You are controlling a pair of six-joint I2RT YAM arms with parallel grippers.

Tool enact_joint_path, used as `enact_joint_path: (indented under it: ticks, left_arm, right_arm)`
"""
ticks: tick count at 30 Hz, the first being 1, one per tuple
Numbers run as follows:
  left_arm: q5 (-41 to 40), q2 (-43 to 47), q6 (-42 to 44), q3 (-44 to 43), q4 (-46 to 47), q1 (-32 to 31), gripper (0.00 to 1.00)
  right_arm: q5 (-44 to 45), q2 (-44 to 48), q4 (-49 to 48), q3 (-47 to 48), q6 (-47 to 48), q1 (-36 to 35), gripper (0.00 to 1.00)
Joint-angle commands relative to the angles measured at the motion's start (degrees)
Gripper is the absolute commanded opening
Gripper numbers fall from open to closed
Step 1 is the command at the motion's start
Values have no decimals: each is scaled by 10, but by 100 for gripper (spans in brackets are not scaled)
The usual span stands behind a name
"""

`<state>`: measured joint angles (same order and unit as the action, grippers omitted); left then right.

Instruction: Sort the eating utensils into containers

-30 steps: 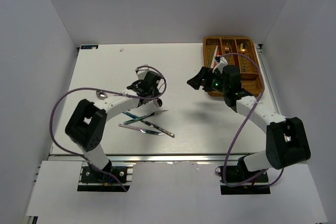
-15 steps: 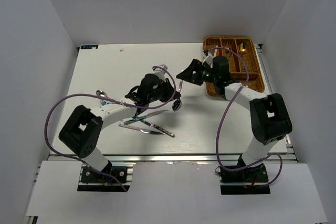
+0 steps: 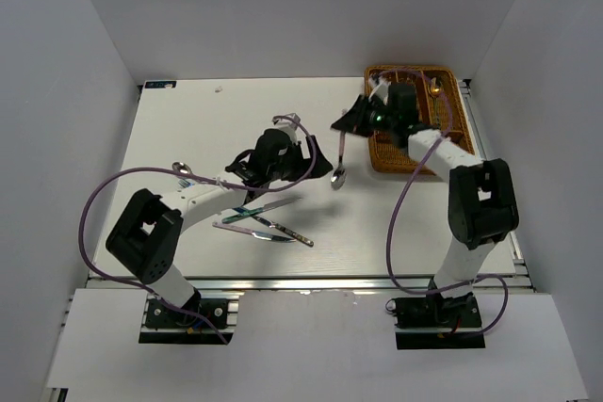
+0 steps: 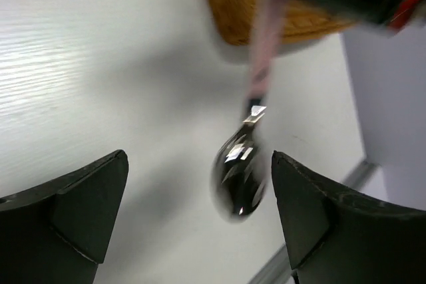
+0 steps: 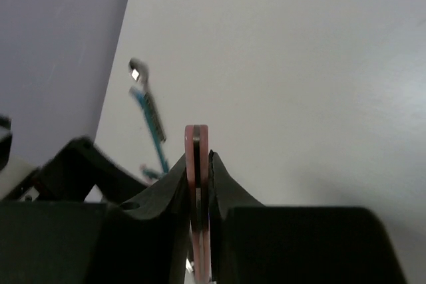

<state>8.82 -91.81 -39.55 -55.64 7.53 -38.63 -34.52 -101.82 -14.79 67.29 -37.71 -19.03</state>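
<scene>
Handover just made: left hand [image 3: 318, 165] now released, right hand [image 5: 198, 164] clenched on pink-handled spoon [image 4: 239, 176], which hangs over tabletop [image 3: 207, 120] just beside wicker tray [image 3: 462, 138]. Tray drop likely next.

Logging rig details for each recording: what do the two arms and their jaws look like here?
Both the left arm and right arm have white links joined by chunky black joint housings, on black bases. A purple cable loops loosely along each. The jaws are matte black and wedge-shaped. A small green light glows at the right wrist.
</scene>
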Motion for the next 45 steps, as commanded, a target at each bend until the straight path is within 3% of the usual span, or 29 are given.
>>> enact_joint_path:
  ticks: [1, 3, 4, 6, 9, 13, 16, 19, 23, 29, 30, 32, 33, 34, 36, 39, 43, 45]
  left_arm:
    - [-124, 42, 21, -56, -148, 0, 98]
    - [-207, 62, 29, -65, -226, 1, 98]
    - [-236, 71, 33, -71, -247, 1, 98]
    - [-303, 101, 40, -76, -286, 2, 98]
    - [-311, 150, 68, -69, -313, 3, 98]
    - [-261, 189, 104, -56, -339, 3, 98]
    - [-238, 214, 146, -35, -372, 2, 98]
    - [-269, 243, 167, 10, -380, 3, 98]
    - [-324, 245, 145, 34, -379, 4, 98]
    - [-339, 233, 116, 13, -371, 20, 98]
    - [-366, 226, 110, 7, -375, 22, 98]
    - [-401, 211, 77, -24, -400, 25, 98]
    - [-438, 190, 47, -38, -427, 26, 98]
    - [-459, 179, 27, -53, -441, 27, 98]
    - [-512, 161, -34, -94, -480, 29, 98]
    - [-520, 143, -68, -112, -480, 43, 98]
    - [-481, 111, -116, -116, -477, 93, 98]
    - [-456, 87, -120, -117, -467, 130, 98]
  right_arm:
    - [52, -18, 136, 157, 97, 86, 0]
    - [119, -65, 215, 246, 183, 133, 0]
    - [146, -82, 278, 338, 212, 145, 0]
    - [182, -135, 313, 419, 299, 182, 0]
    - [262, -194, 340, 538, 358, 237, 0]
    - [342, -233, 266, 557, 417, 281, 0]
    - [318, -260, 199, 549, 398, 306, 0]
    - [289, -277, 136, 519, 381, 312, 0]
    - [287, -317, 143, 549, 381, 313, 0]
    - [274, -329, 140, 544, 389, 312, 0]
    - [272, -331, 144, 544, 386, 312, 9]
    - [267, -326, 143, 530, 381, 312, 38]
    - [264, -321, 141, 525, 355, 312, 69]
    - [257, -321, 143, 527, 347, 311, 88]
    - [256, -322, 168, 554, 331, 305, 89]
    - [292, -311, 197, 586, 324, 290, 89]
    - [321, -267, 243, 586, 277, 278, 89]
    - [299, -212, 276, 540, 248, 272, 89]
